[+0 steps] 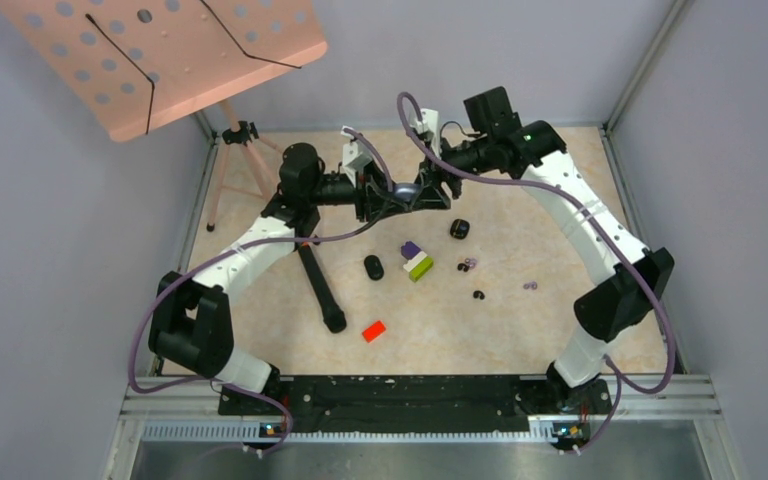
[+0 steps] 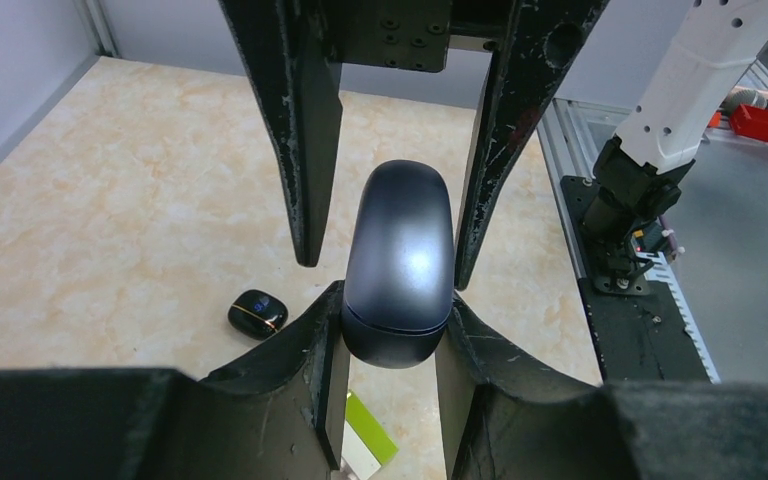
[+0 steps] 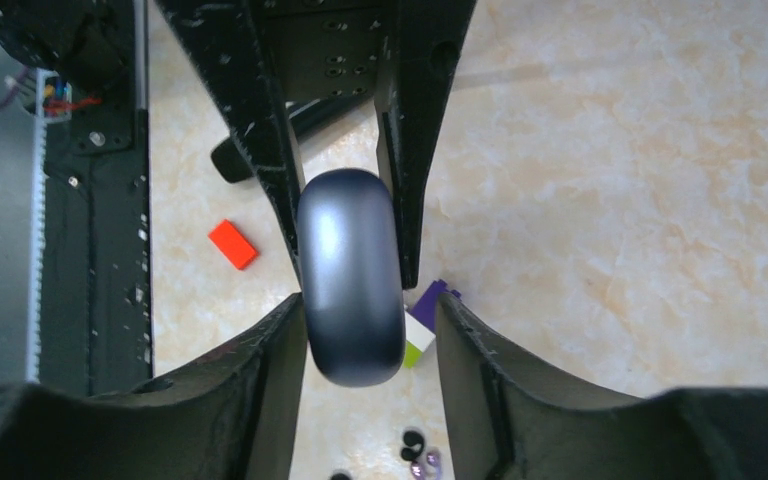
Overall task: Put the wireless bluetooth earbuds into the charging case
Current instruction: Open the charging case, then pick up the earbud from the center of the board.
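Note:
A dark grey pebble-like charging case (image 1: 412, 190) is held closed above the table's far middle. My left gripper (image 1: 398, 193) is shut on it; in the left wrist view both fingers (image 2: 325, 340) press the case (image 2: 400, 250). My right gripper (image 1: 432, 188) straddles the same case (image 3: 350, 270) from the other side and is open: one finger (image 3: 280, 350) touches it, the other stands apart. Tiny earbuds lie on the table: a black and purple cluster (image 1: 468, 264), a black bud (image 1: 479, 295), a purple bud (image 1: 530, 286). The cluster (image 3: 415, 445) shows below my right gripper (image 3: 370, 300).
Two small black cases (image 1: 460, 229) (image 1: 374, 267) lie on the table; one shows in the left wrist view (image 2: 257, 313). A purple, white and green block (image 1: 416, 260) and a red block (image 1: 373, 330) lie nearby. A pink tripod and a pink perforated board (image 1: 160, 50) stand at the left.

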Robot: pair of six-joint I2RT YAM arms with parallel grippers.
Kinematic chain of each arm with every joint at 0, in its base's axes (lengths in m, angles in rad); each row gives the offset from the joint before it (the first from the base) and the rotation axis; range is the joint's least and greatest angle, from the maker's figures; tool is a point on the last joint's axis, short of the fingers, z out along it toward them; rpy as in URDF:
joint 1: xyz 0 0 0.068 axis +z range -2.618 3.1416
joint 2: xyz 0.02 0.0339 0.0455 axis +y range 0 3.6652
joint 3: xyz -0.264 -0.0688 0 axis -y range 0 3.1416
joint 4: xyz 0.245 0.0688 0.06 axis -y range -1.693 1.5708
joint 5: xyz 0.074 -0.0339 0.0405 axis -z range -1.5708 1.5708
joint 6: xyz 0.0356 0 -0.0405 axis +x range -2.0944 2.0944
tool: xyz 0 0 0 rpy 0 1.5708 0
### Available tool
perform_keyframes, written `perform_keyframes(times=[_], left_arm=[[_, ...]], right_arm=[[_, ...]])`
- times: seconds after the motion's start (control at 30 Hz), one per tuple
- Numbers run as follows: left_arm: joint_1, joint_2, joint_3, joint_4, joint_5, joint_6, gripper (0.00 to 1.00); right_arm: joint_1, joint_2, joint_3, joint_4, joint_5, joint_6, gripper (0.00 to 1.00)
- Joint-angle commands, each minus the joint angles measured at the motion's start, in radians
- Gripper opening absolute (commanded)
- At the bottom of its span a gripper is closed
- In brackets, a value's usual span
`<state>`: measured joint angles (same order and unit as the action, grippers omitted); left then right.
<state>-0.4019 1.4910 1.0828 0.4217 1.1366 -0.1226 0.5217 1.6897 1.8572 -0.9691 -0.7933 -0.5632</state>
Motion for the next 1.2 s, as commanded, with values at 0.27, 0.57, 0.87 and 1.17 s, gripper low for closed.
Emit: perform_keyframes(times=[0.27, 0.57, 0.87, 1.17], left_arm=[[-0.003, 0.007, -0.018, 0.140, 0.046, -0.014, 0.00], [-0.003, 0.015, -0.014, 0.129, 0.035, -0.018, 0.00], [0.000, 0.025, -0.028, 0.124, -0.018, -0.073, 0.00], [0.023, -0.012, -0.073, 0.132, -0.077, -0.149, 0.00]], right_arm=[[-0.128, 0.087, 0.078, 0.153, -0.226, 0.356, 0.54], [-0.190, 0.097, -0.002, 0.362, -0.408, 0.635, 0.55], [-0.304, 0.006, -0.040, 0.530, -0.456, 0.782, 0.66], [-0.405, -0.283, -0.451, -0.047, 0.124, -0.189, 0.42]])
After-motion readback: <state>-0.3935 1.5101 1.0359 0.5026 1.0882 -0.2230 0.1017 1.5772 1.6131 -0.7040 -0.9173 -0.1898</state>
